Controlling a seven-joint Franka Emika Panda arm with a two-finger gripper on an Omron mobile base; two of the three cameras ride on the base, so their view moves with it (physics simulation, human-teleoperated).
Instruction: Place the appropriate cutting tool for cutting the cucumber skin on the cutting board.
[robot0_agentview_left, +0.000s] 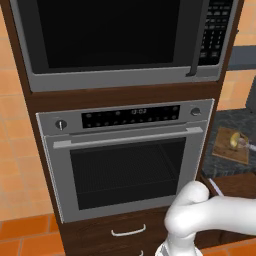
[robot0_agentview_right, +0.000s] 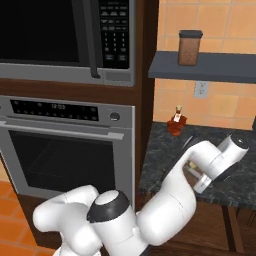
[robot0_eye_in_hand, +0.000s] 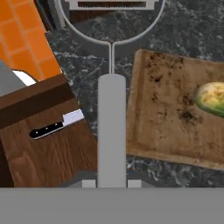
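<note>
One small silvery-grey metal peeler (robot0_eye_in_hand: 112, 127), light, stiff and slick, sits clenched by its handle between the fingers (robot0_eye_in_hand: 111, 183), just beside the brown wooden cutting board (robot0_eye_in_hand: 162, 113) on the dark desk (robot0_eye_in_hand: 192, 26).

Cucumber (robot0_agentview_left: 234, 139) on cutting board (robot0_agentview_left: 231, 152)

We see all 3 pictures evenly and brightly lit, flat rendered light with no clear source. Shadows are faint. The microwave door (robot0_agentview_left: 110, 32) and oven window (robot0_agentview_left: 127, 172) read as dark, matte panels without glare. Edges look straight, with no bending. The hand view is softer and slightly blurred, though the cutting board (robot0_eye_in_hand: 166, 113) grain and dark speckled counter (robot0_eye_in_hand: 192, 26) stay readable.
</note>
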